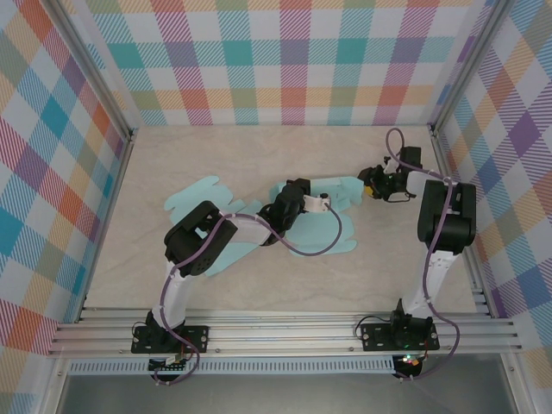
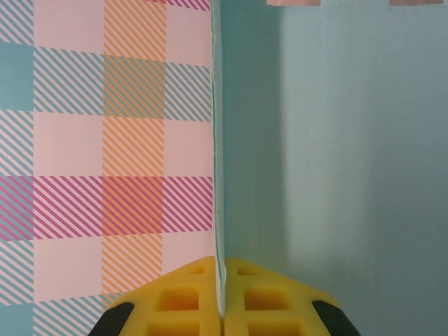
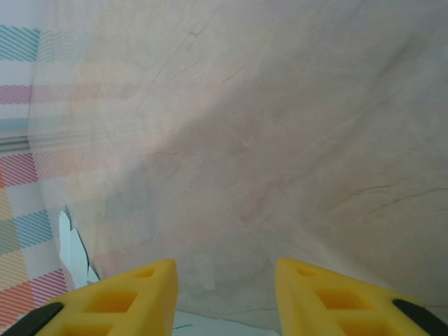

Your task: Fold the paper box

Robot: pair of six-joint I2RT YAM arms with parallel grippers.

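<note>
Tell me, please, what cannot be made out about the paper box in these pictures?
- Top view: the left arm covers the middle of the paper box, hiding its creases.
- Left wrist view: the paper box, pinched by the left gripper, blocks everything behind it on the right.
- Right wrist view: beyond the open right gripper, a teal sliver is too small and blurred to identify.

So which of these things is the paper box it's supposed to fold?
Look at the beige table between the plaid walls. Spread across its middle lies a pale teal sheet with rounded flaps: the paper box. Nothing else on the table is teal, and the left gripper pinches one edge of it.
</note>
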